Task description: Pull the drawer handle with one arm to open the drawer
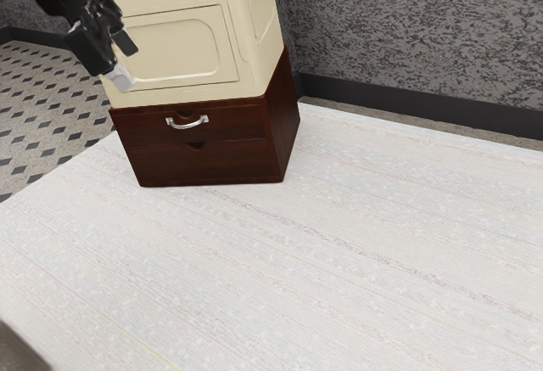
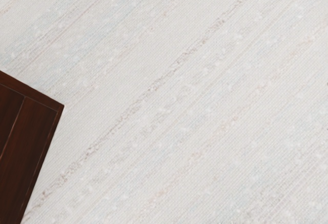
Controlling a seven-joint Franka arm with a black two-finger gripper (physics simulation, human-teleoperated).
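My gripper (image 1: 125, 61) is at the upper left of the exterior view, its two fingers apart with nothing seen between them. It appears in front of the cream box and higher than the silver curved handle (image 1: 187, 123), not touching it. That handle is on the upper drawer (image 1: 233, 121) of a dark red-brown cabinet (image 1: 276, 133). Both the upper drawer and the lower drawer (image 1: 229, 163) look closed, flush with the cabinet's front. In the wrist view a corner of the cabinet (image 2: 31, 147) comes in beside the pale surface.
A cream box (image 1: 254, 40) with a raised panel sits on top of the cabinet. The pale striped tabletop (image 1: 339, 244) spreads in front of the drawers. Behind stands a grey mottled wall (image 1: 407, 31). A blurred grey object (image 1: 17, 352) is at the exterior view's lower left corner.
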